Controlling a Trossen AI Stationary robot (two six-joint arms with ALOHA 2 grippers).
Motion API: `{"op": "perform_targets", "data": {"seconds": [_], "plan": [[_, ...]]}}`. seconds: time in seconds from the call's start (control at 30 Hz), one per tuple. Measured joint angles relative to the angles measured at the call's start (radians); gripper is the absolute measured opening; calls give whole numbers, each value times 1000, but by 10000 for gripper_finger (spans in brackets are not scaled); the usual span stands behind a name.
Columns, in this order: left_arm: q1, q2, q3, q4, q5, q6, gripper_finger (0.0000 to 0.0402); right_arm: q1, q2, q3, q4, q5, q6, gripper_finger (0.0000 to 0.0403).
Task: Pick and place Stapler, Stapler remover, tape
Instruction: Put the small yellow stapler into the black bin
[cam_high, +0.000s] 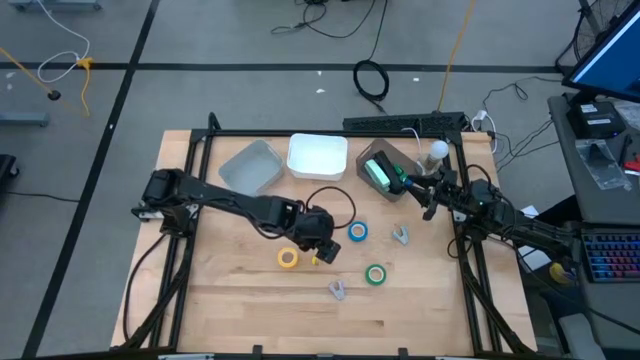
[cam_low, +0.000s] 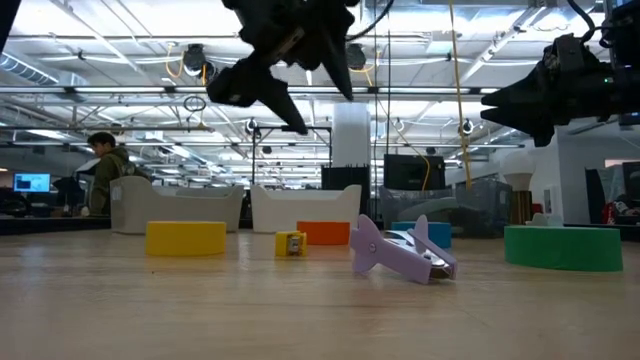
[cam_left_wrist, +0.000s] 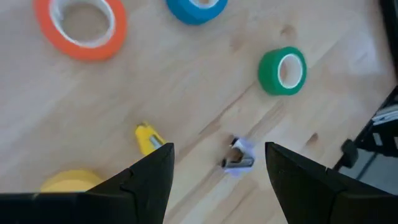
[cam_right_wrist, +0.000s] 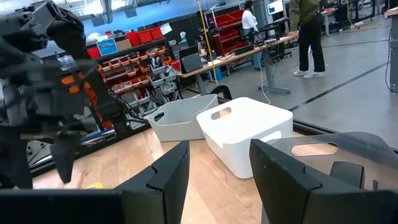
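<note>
Wooden tabletop (cam_high: 240, 310) w/ three bins along the far edge. Green stapler (cam_high: 378, 174) already sits in the dark bin (cam_high: 372, 153). Still loose: yellow tape (cam_high: 288, 258), blue tape (cam_high: 358, 231), green tape (cam_high: 376, 274), orange tape (cam_left_wrist: 81, 25), plus two lilac staple removers (cam_high: 338, 289). Left gripper (cam_high: 322, 250) hovers over them, jaws apart, empty. Right gripper (cam_high: 428, 190) waits by the dark bin, jaws apart, nothing held.
</note>
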Motion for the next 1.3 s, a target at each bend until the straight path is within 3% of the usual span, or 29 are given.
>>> {"op": "perform_targets", "data": {"seconds": [0.53,1.3], "plan": [[-20,172,-2,2,145,-45,253,0,13,1,14,-3,0,161],[-18,201,-2,-72,-5,-61,253,0,13,1,15,-3,0,160]]}}
